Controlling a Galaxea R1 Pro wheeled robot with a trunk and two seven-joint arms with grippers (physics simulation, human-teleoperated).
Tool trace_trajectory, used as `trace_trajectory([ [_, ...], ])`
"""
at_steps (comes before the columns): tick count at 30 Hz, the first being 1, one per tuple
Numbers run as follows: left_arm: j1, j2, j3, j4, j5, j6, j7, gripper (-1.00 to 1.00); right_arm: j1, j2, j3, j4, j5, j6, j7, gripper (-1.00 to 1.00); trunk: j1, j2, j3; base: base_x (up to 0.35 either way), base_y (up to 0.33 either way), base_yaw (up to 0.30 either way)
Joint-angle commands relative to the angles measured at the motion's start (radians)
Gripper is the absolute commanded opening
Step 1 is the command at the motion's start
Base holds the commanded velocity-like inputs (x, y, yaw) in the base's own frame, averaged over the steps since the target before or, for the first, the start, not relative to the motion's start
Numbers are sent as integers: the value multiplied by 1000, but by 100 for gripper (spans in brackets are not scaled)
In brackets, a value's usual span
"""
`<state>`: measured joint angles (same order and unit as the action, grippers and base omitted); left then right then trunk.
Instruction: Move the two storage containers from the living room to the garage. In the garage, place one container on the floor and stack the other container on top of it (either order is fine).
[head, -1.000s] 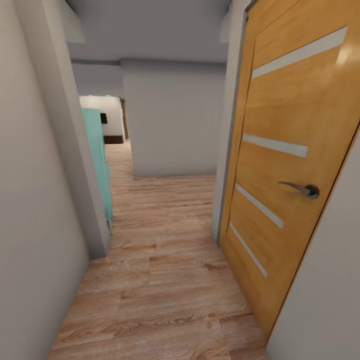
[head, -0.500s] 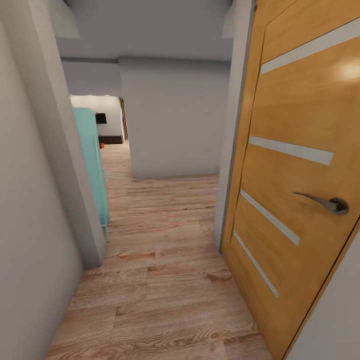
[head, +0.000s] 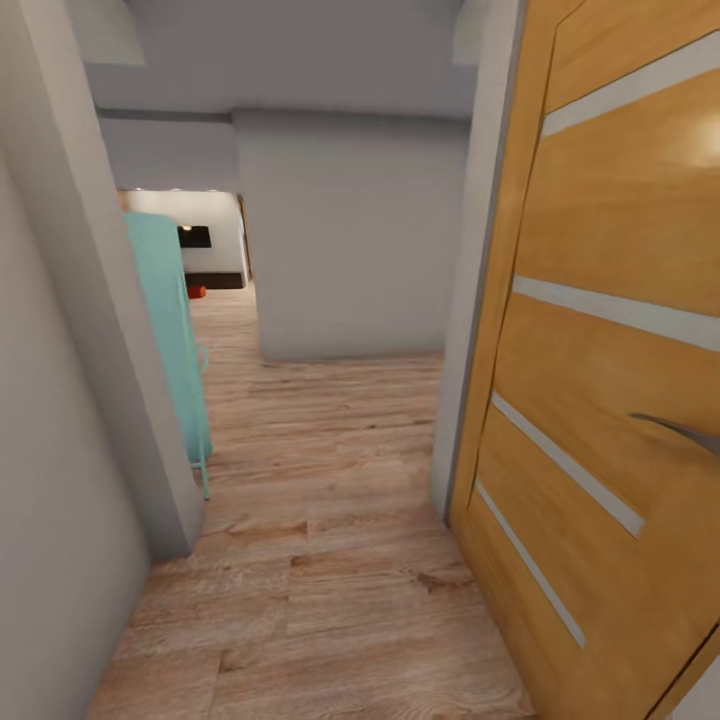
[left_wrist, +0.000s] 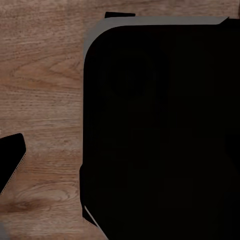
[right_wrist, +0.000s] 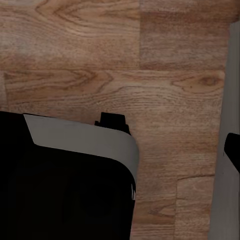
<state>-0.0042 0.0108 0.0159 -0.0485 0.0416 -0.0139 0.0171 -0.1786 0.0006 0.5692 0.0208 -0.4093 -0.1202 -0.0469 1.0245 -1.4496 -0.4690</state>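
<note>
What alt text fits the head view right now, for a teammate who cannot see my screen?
A narrow hallway with a light wood-plank floor runs ahead to a grey wall. A closed honey-wood door with frosted strips fills the right side; a turquoise cabinet stands at left. A small orange-red object lies far down the passage.

The head view held one honey-wood door (head: 610, 400), standing closed along the right edge of the wood-plank floor (head: 330, 560), with four frosted strips across it and one metal lever handle (head: 680, 432). One turquoise cabinet (head: 170, 330) stood at the floor's left edge, beyond one grey wall corner (head: 110, 330). One small orange-red object (head: 196, 291), too small to identify, lay at the floor's far end, below one black rectangle (head: 194, 237) on the far wall.
</note>
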Motion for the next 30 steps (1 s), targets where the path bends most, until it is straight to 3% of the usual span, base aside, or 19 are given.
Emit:
trace_trajectory([
  [1,0,0,1,0,4,-1,1,100,-1,1,8,2,-8,-4,-1,100,1,0,-1,320,0,0],
  [30,0,0,3,1,4,-3,1,100,-1,1,7,2,-8,-4,-1,100,1,0,-1,305,0,0],
])
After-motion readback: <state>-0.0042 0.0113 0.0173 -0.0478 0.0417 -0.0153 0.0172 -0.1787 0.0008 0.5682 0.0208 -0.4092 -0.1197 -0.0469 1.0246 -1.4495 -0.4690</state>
